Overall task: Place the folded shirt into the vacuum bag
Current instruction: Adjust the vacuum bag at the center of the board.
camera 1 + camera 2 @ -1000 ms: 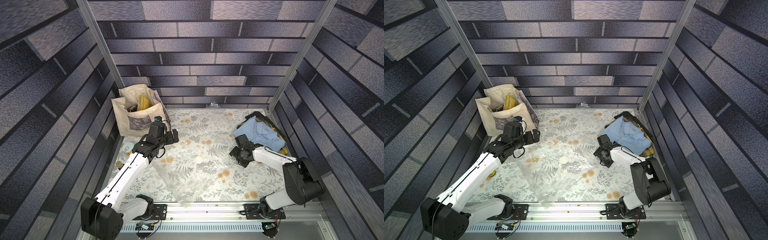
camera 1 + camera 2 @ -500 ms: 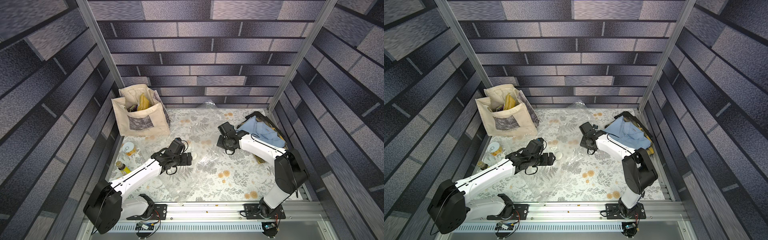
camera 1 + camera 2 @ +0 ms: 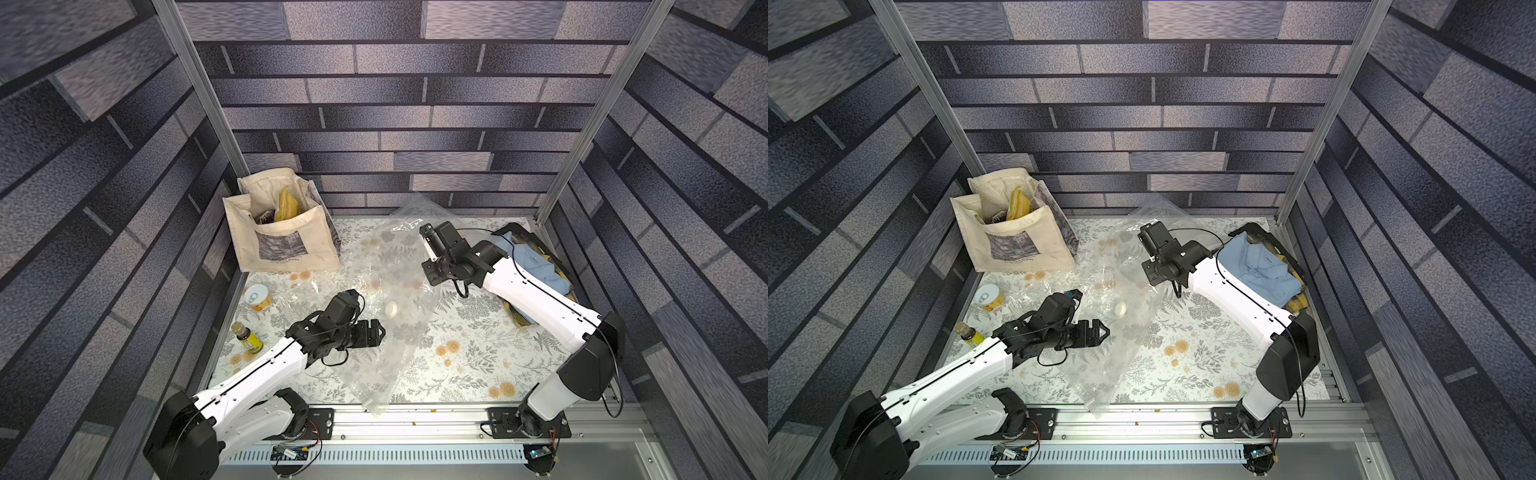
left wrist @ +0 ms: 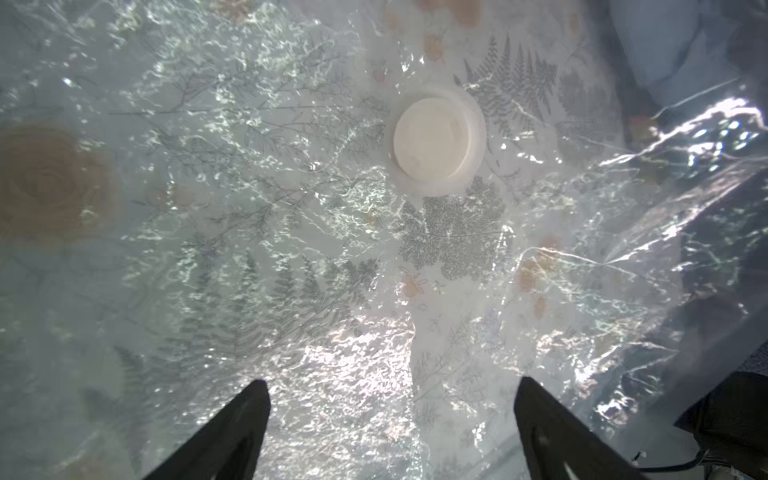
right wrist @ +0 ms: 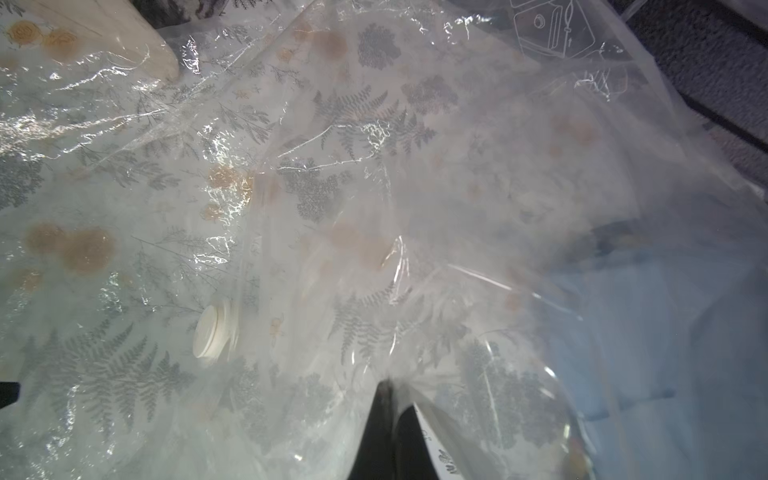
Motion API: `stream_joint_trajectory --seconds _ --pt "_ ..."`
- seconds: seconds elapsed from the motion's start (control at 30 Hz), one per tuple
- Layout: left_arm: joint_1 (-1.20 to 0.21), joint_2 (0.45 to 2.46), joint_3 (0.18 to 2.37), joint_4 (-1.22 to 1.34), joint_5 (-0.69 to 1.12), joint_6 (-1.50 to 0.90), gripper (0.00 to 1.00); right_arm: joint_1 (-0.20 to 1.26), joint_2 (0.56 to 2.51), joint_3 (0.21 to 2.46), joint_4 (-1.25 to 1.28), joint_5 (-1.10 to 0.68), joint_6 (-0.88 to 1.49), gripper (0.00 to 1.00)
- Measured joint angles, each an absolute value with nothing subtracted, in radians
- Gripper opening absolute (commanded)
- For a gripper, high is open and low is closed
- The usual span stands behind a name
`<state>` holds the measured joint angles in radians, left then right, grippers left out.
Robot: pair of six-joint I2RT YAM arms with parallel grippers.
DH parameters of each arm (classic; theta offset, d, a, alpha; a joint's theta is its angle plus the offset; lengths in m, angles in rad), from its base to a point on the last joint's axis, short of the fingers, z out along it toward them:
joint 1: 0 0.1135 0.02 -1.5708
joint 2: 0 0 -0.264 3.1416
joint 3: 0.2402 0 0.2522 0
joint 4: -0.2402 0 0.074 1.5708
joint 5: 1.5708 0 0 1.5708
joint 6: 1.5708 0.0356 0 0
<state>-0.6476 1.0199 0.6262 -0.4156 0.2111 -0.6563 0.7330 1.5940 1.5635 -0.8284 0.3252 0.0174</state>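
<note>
Centrally, crinkly clear vacuum bag, round white valve cap

**A:** Where do the top views sit?
**B:** High over the front rail, tilted down at the table and the back wall. Both top views share nearly the whole scene, slightly offset sideways.
**A:** And the wrists?
**B:** Close in. The left wrist view looks past the left gripper, at frame bottom, onto the bag, with the cap upper centre. The right wrist view skims the plastic above the right gripper, with the cap lower left and the shirt right.
**A:** Overlap?
**B:** The cap.
</note>
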Motion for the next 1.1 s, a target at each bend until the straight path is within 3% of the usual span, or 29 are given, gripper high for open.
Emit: stream_joint_trajectory --seconds 0.13,0.27,0.43,0.53,0.6,0.7,0.9,0.97,1.1 --pt "-0.641 1.032 0.675 -0.421 0.210 -0.653 0.96 0.690 1.602 1.565 -0.807 0.369 -0.126 0.00" --pt "-0.580 1.089 0.735 -0.432 0.210 -0.632 0.97 0.587 1.734 1.597 -0.781 0.451 -0.226 0.00" --pt "-0.414 1.159 0.799 -0.447 0.205 -0.603 0.98 0.519 1.970 1.723 -0.780 0.558 -0.310 0.11" --pt "-0.328 1.223 0.854 -0.470 0.171 -0.575 0.96 0.513 2.080 1.826 -0.788 0.604 -0.341 0.24" --pt "-0.287 1.271 0.890 -0.487 0.141 -0.557 0.95 0.513 2.131 1.886 -0.790 0.629 -0.349 0.43" --pt "-0.239 1.311 0.906 -0.493 0.118 -0.552 0.95 0.513 2.162 1.948 -0.812 0.662 -0.332 0.62" --pt "-0.150 1.370 0.926 -0.529 0.097 -0.549 0.91 0.500 2.102 1.982 -0.943 0.580 -0.102 0.73" --pt "-0.128 1.389 0.933 -0.533 0.098 -0.548 0.89 0.488 1.991 1.863 -0.950 0.462 0.012 0.80" --pt "-0.133 1.445 0.951 -0.532 0.105 -0.541 0.86 0.443 1.715 1.560 -0.931 0.233 0.224 0.81"
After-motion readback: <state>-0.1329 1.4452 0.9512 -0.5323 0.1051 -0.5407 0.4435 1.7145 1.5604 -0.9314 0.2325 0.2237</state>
